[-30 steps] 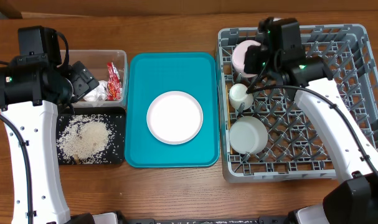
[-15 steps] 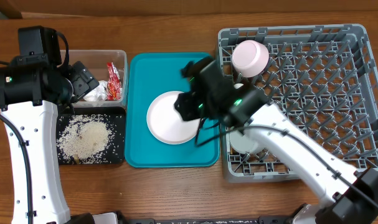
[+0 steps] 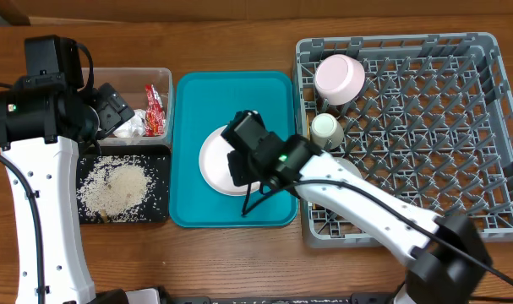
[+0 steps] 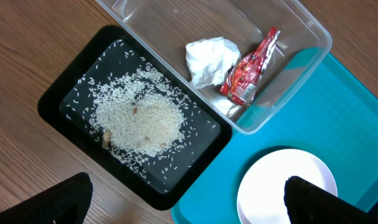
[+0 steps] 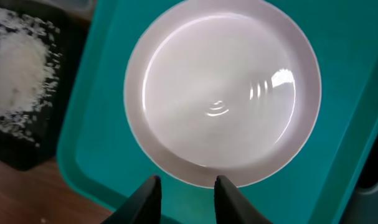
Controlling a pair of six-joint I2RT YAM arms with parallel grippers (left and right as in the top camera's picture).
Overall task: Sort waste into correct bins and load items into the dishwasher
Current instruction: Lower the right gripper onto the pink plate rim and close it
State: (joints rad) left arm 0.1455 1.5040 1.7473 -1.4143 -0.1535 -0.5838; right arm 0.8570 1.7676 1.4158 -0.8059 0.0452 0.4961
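Half spread at the right gripper [image 5: 185, 186], pinching nothing. Hangs over the plate [image 5: 220, 93], with its rim well below the two fingers [image 5: 148, 194]. Finds that plate lying flat in the middle of the teal tray [image 3: 188, 110], just beside the rack [image 3: 484, 127] with a pink bowl [image 3: 339, 78] and a cup [image 3: 326, 129] inside. Spread wide at the left gripper [image 4: 189, 205], holding nothing, above the black tray [image 4: 58, 106] of rice [image 4: 139, 121] and the clear tub [image 4: 313, 37] with tissue [image 4: 210, 59] and wrapper [image 4: 251, 68].

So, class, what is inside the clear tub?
A crumpled white tissue and a red snack wrapper lie in the clear tub. One end is out of view, and anything beneath them is covered.
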